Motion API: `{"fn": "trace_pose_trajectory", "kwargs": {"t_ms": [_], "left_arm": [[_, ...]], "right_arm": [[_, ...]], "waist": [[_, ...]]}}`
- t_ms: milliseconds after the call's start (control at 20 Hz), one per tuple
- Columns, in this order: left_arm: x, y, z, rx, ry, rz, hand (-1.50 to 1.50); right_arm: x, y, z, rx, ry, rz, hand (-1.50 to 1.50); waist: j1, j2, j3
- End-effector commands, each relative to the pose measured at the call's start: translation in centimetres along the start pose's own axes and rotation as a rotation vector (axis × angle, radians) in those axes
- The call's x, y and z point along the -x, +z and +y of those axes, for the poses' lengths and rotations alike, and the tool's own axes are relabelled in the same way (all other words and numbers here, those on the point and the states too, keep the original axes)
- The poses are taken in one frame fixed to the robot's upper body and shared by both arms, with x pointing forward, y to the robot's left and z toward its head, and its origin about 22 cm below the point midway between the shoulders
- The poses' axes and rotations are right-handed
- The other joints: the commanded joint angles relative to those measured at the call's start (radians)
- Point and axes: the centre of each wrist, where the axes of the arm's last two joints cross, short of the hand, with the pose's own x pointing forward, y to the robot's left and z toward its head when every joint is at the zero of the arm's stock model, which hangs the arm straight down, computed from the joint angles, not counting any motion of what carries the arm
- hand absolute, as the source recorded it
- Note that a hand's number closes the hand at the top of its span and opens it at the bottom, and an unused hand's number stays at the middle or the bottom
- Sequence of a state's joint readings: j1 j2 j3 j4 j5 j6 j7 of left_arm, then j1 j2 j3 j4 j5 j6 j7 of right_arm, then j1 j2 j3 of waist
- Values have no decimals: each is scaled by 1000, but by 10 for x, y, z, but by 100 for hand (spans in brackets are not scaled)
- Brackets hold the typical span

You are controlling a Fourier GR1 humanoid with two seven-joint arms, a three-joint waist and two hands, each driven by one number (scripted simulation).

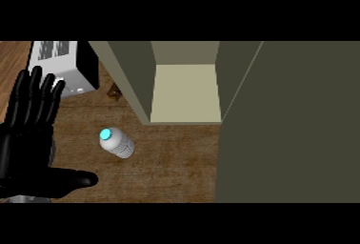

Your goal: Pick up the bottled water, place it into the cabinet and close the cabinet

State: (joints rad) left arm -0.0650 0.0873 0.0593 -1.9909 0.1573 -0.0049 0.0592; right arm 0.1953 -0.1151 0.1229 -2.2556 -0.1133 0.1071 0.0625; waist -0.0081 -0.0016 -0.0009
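where the counter [175,176] meets the view's left edge, the left hand [28,138] rests with fingers straight and spread, thumb out to the side, holding nothing. behind it sits a white appliance [63,64], perhaps a toaster oven. the bottled water [117,143] stands on the wood between hand and cabinet [281,133], its blue cap toward the viewer, long axis roughly upright and leaning slightly up-left. the cabinet's pale interior [186,93] is exposed, its door [232,81] swung open.
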Motion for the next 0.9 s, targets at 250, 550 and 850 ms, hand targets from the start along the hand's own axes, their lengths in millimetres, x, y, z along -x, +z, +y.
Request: {"fn": "trace_pose_trajectory", "kwargs": {"t_ms": [250, 550, 850], "left_arm": [[-20, 15, 4, -41, 44, 110, -150], [-16, 28, 17, -69, -49, 208, -150], [17, 43, 20, -119, -43, 268, -150]], "right_arm": [[-44, 42, 9, -85, -98, 18, -150], [-61, 62, 14, -100, -96, 27, -150], [-56, 81, 11, -117, -98, 57, -150]], "waist": [[3, -1, 1], [-5, -2, 1], [-10, -3, 1]]}}
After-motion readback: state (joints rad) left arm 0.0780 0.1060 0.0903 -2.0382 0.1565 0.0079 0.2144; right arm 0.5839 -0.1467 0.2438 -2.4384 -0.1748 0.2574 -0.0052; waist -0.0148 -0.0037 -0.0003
